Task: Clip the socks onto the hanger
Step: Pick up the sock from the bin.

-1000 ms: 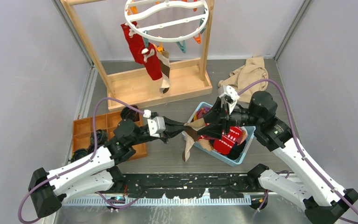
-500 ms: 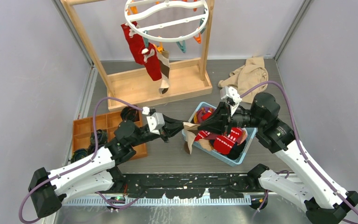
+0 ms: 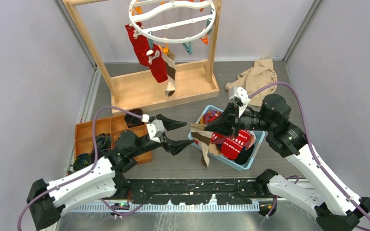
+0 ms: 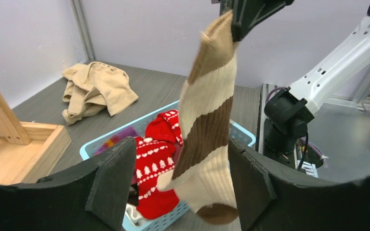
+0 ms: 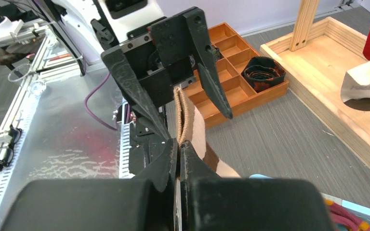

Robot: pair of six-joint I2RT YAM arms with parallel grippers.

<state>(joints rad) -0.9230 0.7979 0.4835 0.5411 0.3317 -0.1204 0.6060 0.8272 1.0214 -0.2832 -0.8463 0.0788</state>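
One hanger (image 3: 173,41), one basket (image 3: 226,161), one tray (image 3: 87,131), one cloth (image 3: 257,77).

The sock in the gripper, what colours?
The sock has tan, cream, brown stripes; best in left wrist view.

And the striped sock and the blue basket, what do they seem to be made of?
The striped sock: soft ribbed knit, perhaps a cotton blend; vertical ribs show, matte, it hangs limp. The blue basket: looks like moulded plastic, smooth, with a lattice wall.

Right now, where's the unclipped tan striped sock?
Top view, centre: the striped sock hangs from the right gripper at the blue basket's left edge, beside the open left gripper.
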